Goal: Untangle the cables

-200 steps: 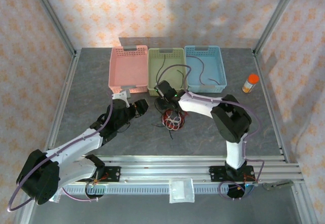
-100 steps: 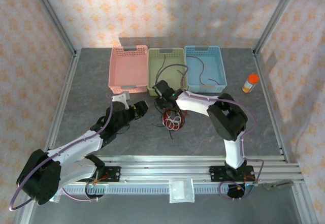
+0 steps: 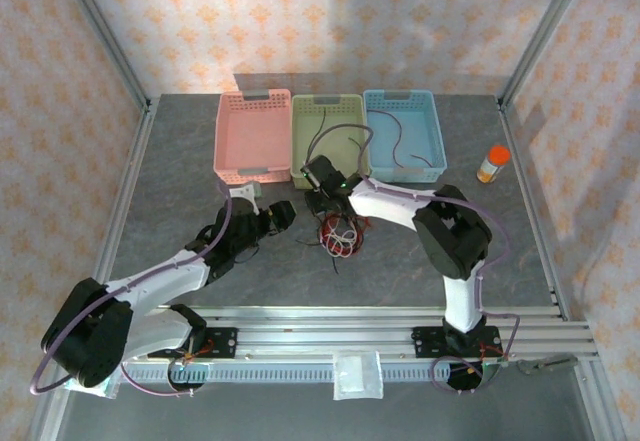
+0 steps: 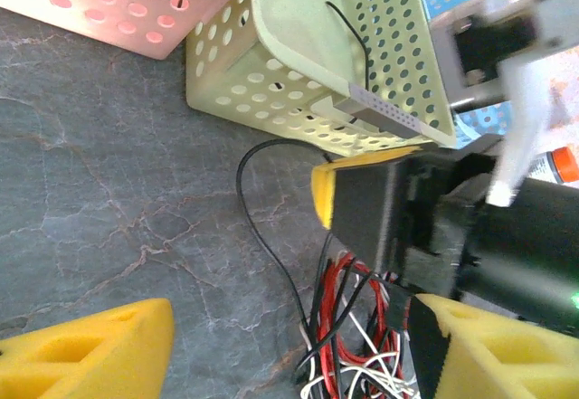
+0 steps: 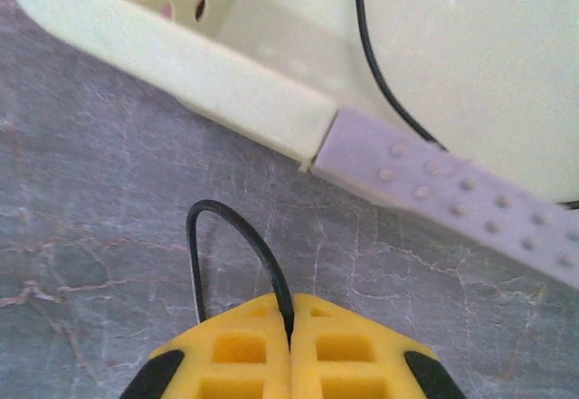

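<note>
your right claw (image 5: 289, 337) is pressed together on a loop of the black cable (image 5: 226, 223), low over the table (image 5: 81, 236), just in front of the green basket (image 5: 226, 87); likely pinched there to draw that strand out of the bunch; the cables (image 3: 340, 233) lie tangled, red, black and white, just beside it; your left claw (image 4: 289, 354) is spread, holding nothing, facing the tangle; probably placed to pin it while you pull
</note>
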`<state>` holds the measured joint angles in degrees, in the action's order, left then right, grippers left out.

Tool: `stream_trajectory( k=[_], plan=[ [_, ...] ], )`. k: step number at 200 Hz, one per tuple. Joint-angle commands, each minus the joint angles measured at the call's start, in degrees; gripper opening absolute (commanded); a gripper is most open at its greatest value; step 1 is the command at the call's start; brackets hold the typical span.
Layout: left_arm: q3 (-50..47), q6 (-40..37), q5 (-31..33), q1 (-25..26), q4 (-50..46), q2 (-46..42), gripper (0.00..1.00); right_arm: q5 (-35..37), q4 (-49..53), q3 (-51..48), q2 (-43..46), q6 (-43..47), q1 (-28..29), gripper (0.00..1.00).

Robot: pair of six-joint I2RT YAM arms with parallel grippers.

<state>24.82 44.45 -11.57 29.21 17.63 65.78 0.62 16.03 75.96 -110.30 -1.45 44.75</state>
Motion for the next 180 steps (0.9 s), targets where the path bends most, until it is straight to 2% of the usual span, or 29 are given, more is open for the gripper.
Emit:
stream_trajectory(
  k=[1, 79, 180],
  plan=[
    [1.8, -2.1, 0.1, 0.2, 1.0, 0.9, 0.7, -0.2, 0.3, -0.9, 5.8, -0.8, 0.3, 0.02],
    [5.0, -4.3, 1.6, 5.4, 3.3, 9.1, 0.72, -1.9, -0.3, -4.9, 17.3, -3.9, 0.3, 0.0],
    [12.0, -3.0, 2.9, 7.9, 8.8, 20.4, 0.73, -4.9, 0.3, -4.8, 25.5, -6.8, 0.3, 0.0]
  ],
)
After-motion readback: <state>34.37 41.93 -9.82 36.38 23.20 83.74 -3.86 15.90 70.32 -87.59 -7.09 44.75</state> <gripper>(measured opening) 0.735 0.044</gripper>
